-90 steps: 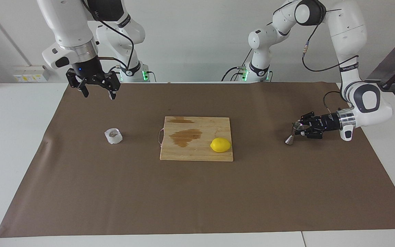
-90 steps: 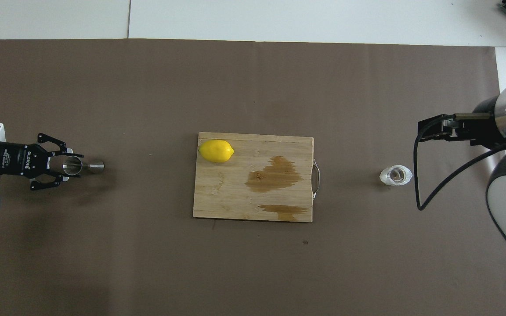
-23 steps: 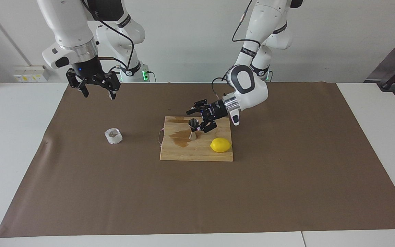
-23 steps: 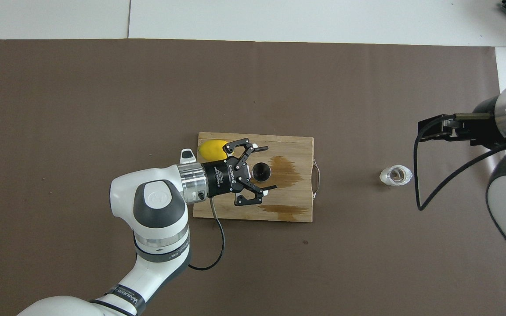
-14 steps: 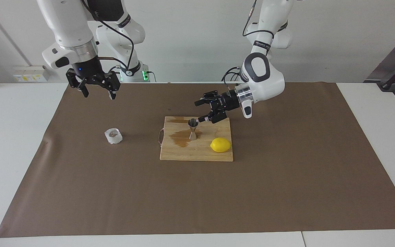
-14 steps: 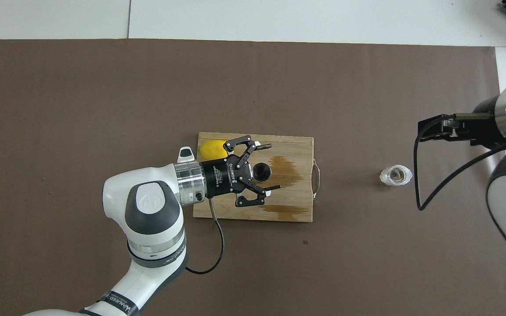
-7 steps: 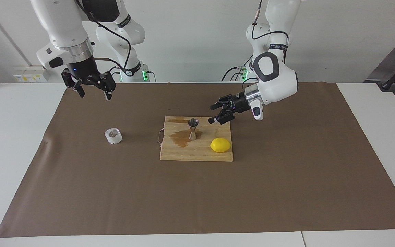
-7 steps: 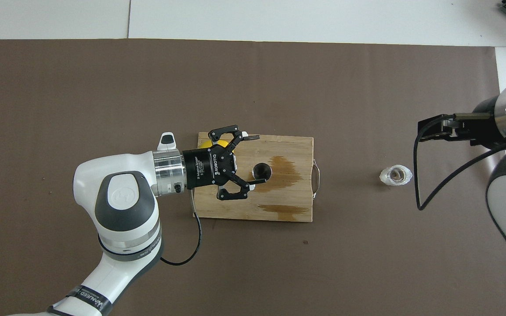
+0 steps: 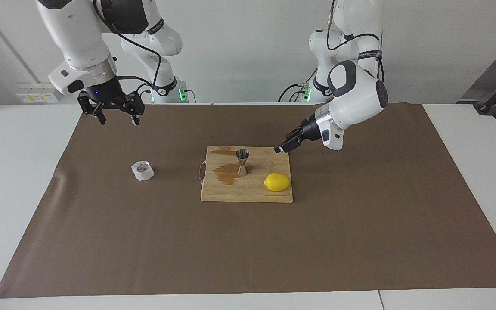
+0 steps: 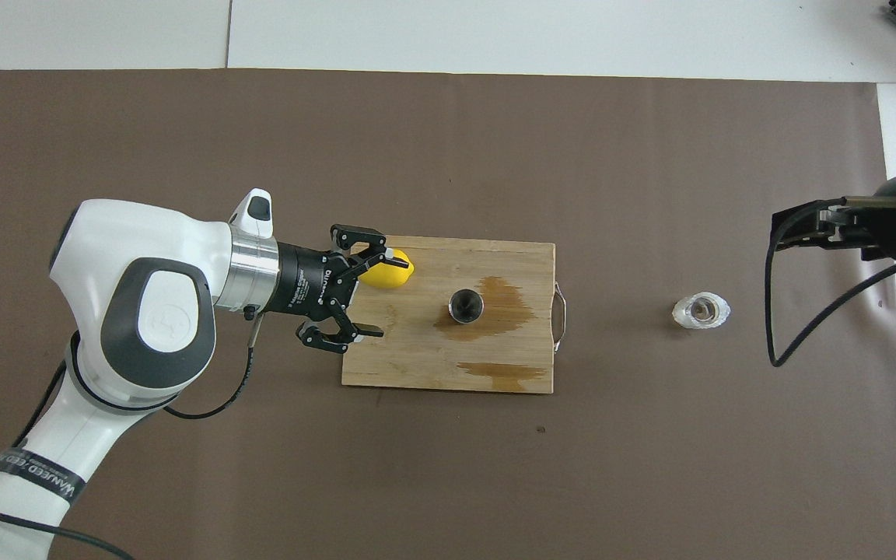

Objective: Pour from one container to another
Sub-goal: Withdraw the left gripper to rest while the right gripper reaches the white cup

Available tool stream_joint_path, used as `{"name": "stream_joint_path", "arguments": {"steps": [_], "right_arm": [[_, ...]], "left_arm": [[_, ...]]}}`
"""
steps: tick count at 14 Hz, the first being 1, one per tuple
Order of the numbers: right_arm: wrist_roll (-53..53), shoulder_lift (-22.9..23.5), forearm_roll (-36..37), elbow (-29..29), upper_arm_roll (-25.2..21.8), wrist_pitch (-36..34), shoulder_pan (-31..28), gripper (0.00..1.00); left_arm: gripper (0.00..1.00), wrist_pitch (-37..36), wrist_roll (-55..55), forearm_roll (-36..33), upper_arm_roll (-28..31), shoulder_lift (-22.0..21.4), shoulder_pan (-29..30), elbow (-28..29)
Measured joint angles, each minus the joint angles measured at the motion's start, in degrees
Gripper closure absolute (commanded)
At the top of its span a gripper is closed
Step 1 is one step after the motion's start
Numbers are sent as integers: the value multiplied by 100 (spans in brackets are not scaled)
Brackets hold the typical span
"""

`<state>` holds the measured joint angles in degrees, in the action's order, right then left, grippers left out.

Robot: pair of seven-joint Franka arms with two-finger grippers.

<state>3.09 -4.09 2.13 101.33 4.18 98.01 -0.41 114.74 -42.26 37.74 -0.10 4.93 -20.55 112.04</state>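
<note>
Left gripper (image 10: 366, 292) up in the air, jaws spread wide and carrying nothing, over the cutting board's (image 9: 248, 193) edge at the left arm's end. Right beside it in the overhead view sits a lemon (image 9: 277, 181) on the board (bright yellow, plainly not part of the pour).

Out from there: the steel jigger (image 9: 242, 162) stands free at the middle of the board, upright on its lower cone, long axis vertical, mouth pointing straight up. From overhead it shows as a dark round opening (image 10: 465, 305). It sits on the edge of a brown wet-looking stain on the wood.

Over at the right arm's end, the right gripper (image 9: 113, 113) hangs in the air, fingers apart and empty, over the brown paper mat (image 9: 144, 241). The crinkled translucent cup (image 9: 142, 170) rests on that mat, well apart from the board, upright, opening facing up.

So the receiver looks placed, and my read is that the cup pickup comes next. To do it well: come down with the fingers either side of the cup and squeeze gently, since those faceted walls look thin and likely to buckle. Keep it level on the carry, bring its lip just over the jigger's mouth, then tip slowly (that mouth is narrow, and the jigger looks easy to knock over on such a small foot).
</note>
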Motion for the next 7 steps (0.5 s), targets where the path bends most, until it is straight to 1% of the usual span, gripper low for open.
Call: {"name": "stream_joint_path", "arguments": {"steps": [1,3,5,7], "right_arm": [[468,-116,0,344,-17,291,-4,0],[1372,-328,0,975,-37,765,-35,0],[2449,-437,0,1286,-39,900,-182,0],[3694,-473,-3,1536,-50,1154,-419,0]], "left_arm": [[0,-93,99,-514,-21,0,-3,-176],[0,-211,276,-1298,-84,-6,-29,-525],[0,-220,610,-1876,-119,-52,-61,-692],[0,-225,923,-2389,-117,-214,-75,-782]]}}
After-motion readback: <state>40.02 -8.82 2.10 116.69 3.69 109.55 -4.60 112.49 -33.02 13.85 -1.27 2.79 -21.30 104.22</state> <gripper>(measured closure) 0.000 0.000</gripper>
